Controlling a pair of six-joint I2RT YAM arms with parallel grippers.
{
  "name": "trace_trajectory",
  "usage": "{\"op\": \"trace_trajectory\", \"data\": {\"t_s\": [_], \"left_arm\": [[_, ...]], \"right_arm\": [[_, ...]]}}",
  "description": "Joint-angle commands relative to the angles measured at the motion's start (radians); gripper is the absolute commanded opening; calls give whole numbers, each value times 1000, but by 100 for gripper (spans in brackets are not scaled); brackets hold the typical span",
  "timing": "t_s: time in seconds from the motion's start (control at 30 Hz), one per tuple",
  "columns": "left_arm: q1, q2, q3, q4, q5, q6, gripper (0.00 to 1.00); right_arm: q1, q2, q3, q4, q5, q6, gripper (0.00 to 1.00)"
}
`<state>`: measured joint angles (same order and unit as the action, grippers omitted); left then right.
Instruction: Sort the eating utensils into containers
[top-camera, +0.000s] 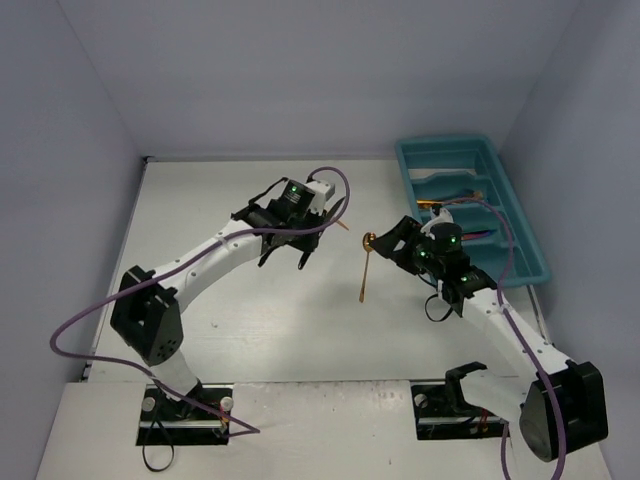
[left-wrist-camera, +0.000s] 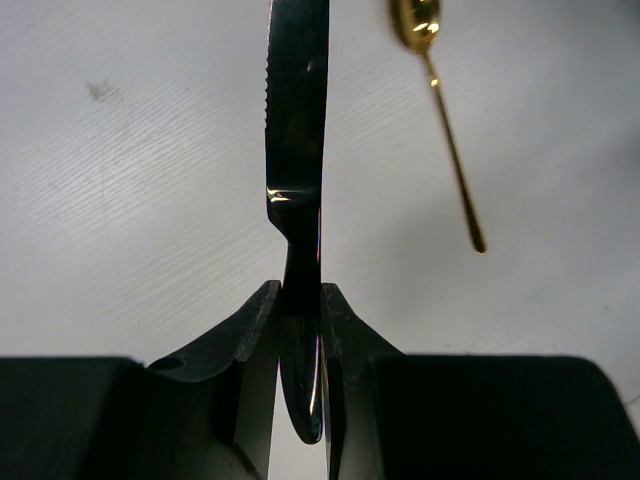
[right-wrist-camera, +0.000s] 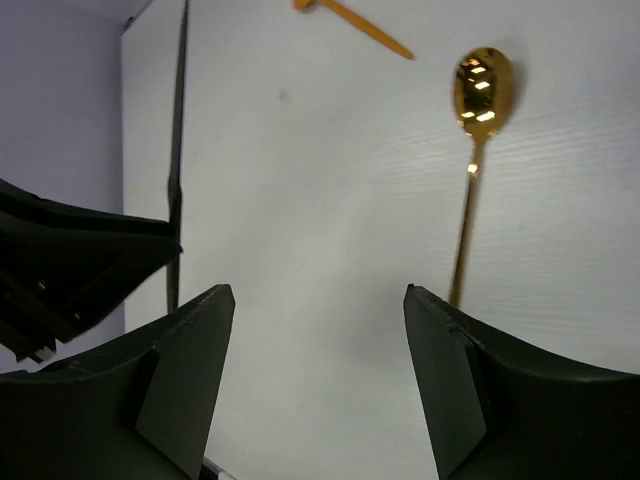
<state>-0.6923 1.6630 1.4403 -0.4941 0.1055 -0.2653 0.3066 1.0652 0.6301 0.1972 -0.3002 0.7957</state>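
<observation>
Left wrist view: left gripper (left-wrist-camera: 300, 300) clamped on the handle of a dark serrated knife (left-wrist-camera: 297, 150), blade pointing straight out from the jaws, gold spoon (left-wrist-camera: 452, 150) lying apart on the table beside it. Right wrist view: right gripper (right-wrist-camera: 320, 300) with jaws apart, holding nothing, the spoon ahead and in line with one finger. Handling note: the teal tray (top-camera: 445, 147) sits well apart at far right, so the carry likely wants a firm clamp, a level blade and a handover to the right gripper

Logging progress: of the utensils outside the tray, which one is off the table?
The dark knife, gripped by its handle in the left pincer; the gold spoon lies free on the table.
</observation>
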Motion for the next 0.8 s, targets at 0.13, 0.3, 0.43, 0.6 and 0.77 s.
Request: {"op": "trace_trajectory", "data": {"t_s": [0.13,0.3,0.43,0.6,0.77], "left_arm": [[-61,-114,11,154,40,-20,0],[-81,-128,19,154,43,-20,0],[-89,-137,15,161,50,-18,0],[-91,-137,17,170,57,-20,0],[-96,-133,20,175,61,-22,0]], "right_arm": [[114,126,184,200,19,20,64],[132,190,243,216,51,8,63],[137,225,265,232,50,5,60],[145,257,268,253,45,12,56],[150,270,264,273,41,17,44]]}}
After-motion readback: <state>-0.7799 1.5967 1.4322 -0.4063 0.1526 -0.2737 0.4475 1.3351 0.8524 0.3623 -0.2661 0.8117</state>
